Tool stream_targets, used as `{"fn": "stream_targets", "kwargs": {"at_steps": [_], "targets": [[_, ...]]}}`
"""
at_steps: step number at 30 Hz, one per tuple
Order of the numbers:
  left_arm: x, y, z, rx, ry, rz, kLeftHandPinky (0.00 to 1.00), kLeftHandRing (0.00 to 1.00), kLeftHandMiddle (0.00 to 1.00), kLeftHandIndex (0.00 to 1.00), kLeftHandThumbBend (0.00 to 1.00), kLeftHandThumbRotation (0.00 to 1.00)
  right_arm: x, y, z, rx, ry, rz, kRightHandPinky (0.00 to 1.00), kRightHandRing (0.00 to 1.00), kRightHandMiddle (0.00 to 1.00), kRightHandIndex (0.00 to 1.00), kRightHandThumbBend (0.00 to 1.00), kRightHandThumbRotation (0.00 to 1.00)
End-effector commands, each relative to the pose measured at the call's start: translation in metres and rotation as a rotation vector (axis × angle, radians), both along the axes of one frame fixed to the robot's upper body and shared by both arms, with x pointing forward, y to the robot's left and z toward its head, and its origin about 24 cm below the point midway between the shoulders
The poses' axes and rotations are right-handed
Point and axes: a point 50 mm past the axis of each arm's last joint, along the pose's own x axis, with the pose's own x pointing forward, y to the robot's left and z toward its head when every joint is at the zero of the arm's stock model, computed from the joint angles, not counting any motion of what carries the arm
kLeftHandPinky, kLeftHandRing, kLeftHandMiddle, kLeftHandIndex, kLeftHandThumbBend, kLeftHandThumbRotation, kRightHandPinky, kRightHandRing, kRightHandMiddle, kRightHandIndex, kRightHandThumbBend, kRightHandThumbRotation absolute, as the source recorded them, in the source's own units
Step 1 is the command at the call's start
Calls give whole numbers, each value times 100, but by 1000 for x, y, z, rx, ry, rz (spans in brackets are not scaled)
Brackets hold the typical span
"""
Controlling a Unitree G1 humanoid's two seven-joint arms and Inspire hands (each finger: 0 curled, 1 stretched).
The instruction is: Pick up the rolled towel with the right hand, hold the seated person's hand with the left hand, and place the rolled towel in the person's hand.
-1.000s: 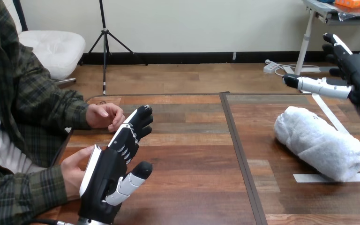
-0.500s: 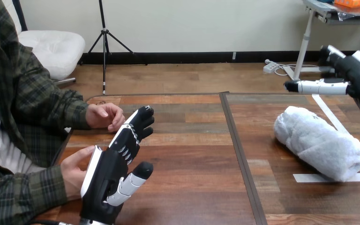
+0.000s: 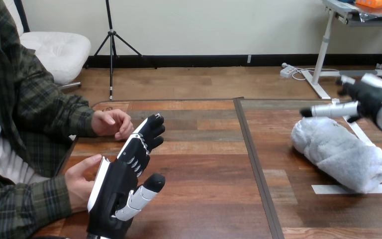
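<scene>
The white rolled towel [image 3: 339, 152] lies on the table at the right, slanting from far left to near right. My right hand [image 3: 365, 98] hovers just above its far end, open, thumb pointing left, touching nothing that I can see. At the lower left my left hand [image 3: 122, 186] stands open, fingers straight and pointing away. The person's nearer hand [image 3: 79, 181] sits against the back of my left hand; no finger of mine curls round it. The person's farther hand [image 3: 111, 122] is over the table just left of my fingertips.
White tape lines [image 3: 350, 188] mark the table under and beside the towel. A dark seam [image 3: 252, 154] runs down the table between the two sides. The person's sleeved arms fill the left edge.
My right hand has dropped and moved left, from above and beyond the towel to just over its far end. My left hand and the person's hands have barely moved.
</scene>
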Motion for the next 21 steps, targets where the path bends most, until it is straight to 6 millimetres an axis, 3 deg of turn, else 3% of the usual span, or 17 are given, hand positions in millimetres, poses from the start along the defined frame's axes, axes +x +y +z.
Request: {"fn": "stream_targets", "kwargs": {"at_steps": [1,5,8,14,17,21], "targets": [[15,-11,30,-18,-152,-45,89,91,92,89,100,73,29,2,48,-172,-20,14,88,99,98,100,95,40],[14,-10,30,-17,-159,-40,89,91,92,89,100,73,29,3,41,-202,11,12,90,99,98,100,96,41],[13,-10,31,-19,-163,-39,89,91,92,89,100,72,30,5,37,-244,35,29,77,91,94,99,98,44],[11,-8,32,-15,-174,-35,89,91,91,88,100,74,29,8,27,-258,90,34,77,92,95,98,99,46],[10,-7,32,-19,-177,-34,89,91,91,88,100,74,28,9,21,-270,109,39,69,89,95,96,99,50],[8,-6,33,-26,-181,-36,89,91,91,88,100,74,27,12,13,-295,141,45,63,87,91,90,100,49]]}}
